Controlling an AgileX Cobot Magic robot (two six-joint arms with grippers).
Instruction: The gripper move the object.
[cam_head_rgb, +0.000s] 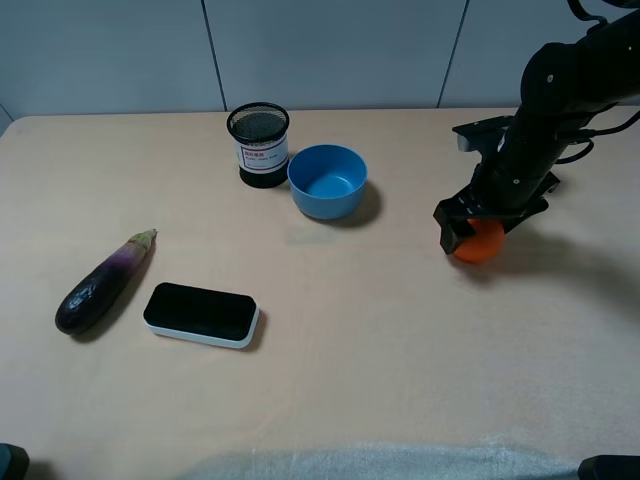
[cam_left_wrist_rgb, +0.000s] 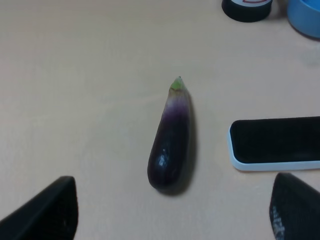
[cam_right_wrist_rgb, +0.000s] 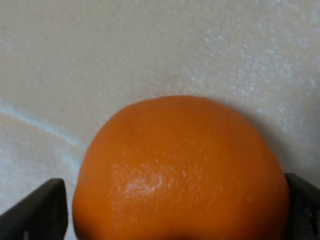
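The orange mandarin (cam_head_rgb: 481, 243) sits at table level on the right side of the table. My right gripper (cam_head_rgb: 468, 228) reaches down over it, with a black finger (cam_right_wrist_rgb: 35, 212) close against each side; it looks shut on the fruit. In the right wrist view the mandarin (cam_right_wrist_rgb: 180, 170) fills the space between the fingers. My left gripper (cam_left_wrist_rgb: 172, 212) is open and empty. It hovers high over the table's left side, just short of the purple eggplant (cam_left_wrist_rgb: 171, 145).
A blue bowl (cam_head_rgb: 327, 181) and a black mesh cup (cam_head_rgb: 259, 146) stand at the back middle. The eggplant (cam_head_rgb: 104, 282) and a flat black-and-white device (cam_head_rgb: 201, 314) lie at the front left. A pale cloth (cam_head_rgb: 380, 465) lies at the front edge.
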